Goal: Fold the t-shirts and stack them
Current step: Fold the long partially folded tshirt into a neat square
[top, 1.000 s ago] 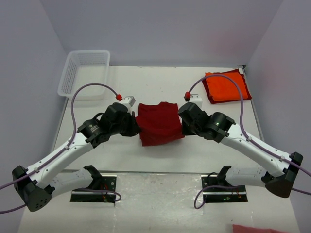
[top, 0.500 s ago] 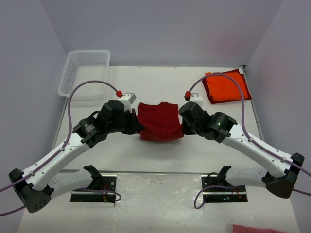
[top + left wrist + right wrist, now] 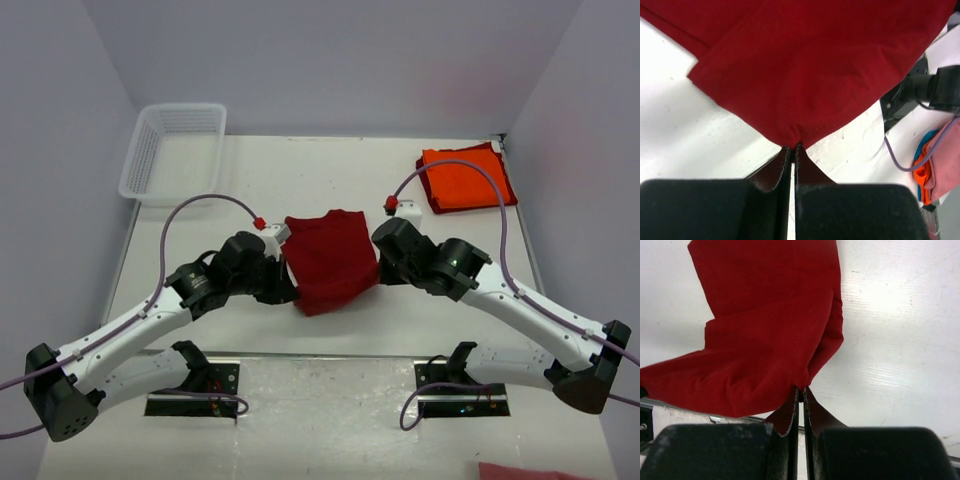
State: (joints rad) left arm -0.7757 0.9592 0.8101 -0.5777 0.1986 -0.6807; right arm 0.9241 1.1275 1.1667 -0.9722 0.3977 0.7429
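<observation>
The dark crimson red t-shirt (image 3: 330, 260) hangs partly folded between both arms at the table's middle. My left gripper (image 3: 288, 288) is shut on its near left corner; the pinch shows in the left wrist view (image 3: 793, 146), with the red t-shirt (image 3: 810, 65) spreading away above it. My right gripper (image 3: 376, 266) is shut on the near right corner, pinched in the right wrist view (image 3: 801, 389), where the red cloth (image 3: 765, 340) droops to the left. The bright orange t-shirt (image 3: 465, 180) lies folded at the far right of the table.
A white mesh basket (image 3: 172, 150) stands at the far left corner of the white table (image 3: 250, 180). Purple cables loop over both arms. Pink and orange cloth (image 3: 935, 160) lies off the table's near side, seen in the left wrist view.
Both grippers have moved toward the near edge with the red shirt's corners, the left one farther. The shirt's near edge has been drawn forward and the cloth now looks longer.
</observation>
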